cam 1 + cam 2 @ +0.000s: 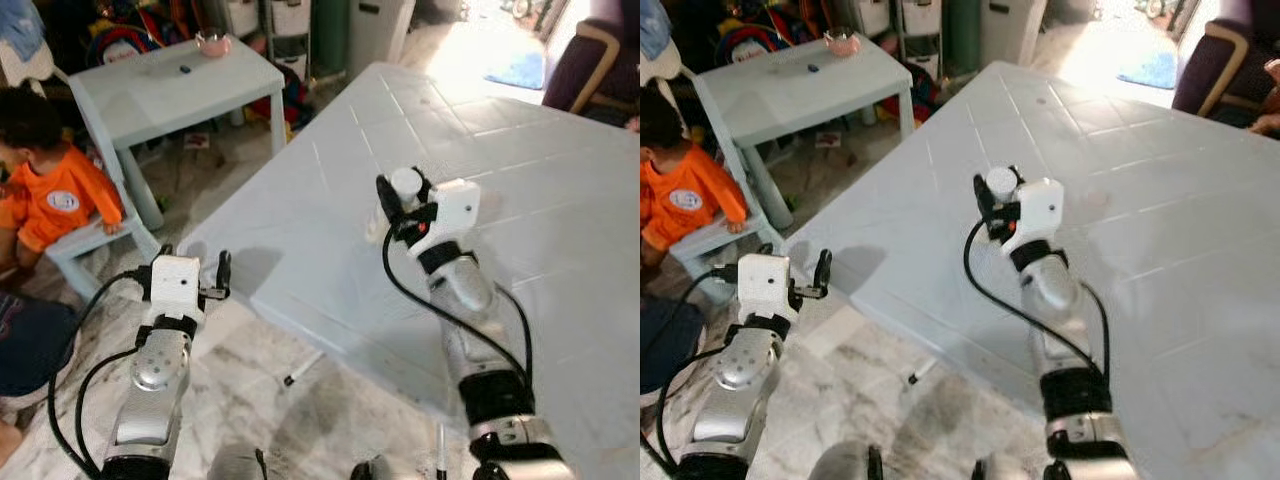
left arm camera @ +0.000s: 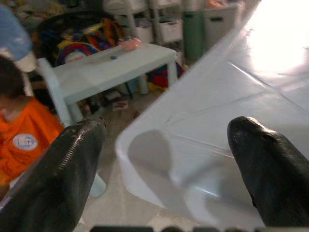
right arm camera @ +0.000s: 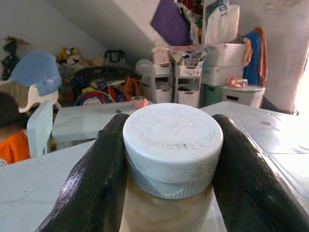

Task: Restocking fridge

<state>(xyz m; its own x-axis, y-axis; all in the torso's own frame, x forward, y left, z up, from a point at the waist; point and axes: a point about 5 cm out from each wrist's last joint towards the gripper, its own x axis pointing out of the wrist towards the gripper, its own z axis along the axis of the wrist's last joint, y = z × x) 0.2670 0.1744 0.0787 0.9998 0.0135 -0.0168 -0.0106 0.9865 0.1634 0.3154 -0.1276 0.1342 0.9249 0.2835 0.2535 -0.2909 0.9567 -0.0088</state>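
Bottle with white screw cap stood on the pale tiled table, right gripper clamped at its neck (likely for carrying fridgeward), while left gripper, fingers apart and empty, hung idle beside the table's near corner.

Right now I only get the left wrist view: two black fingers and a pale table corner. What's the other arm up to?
Observer: The right end effector is over the big table, shut on a white-capped jar.
Operator: What's inside it?
Observer: Something pale beige, and the cap has a raised 57 on it.
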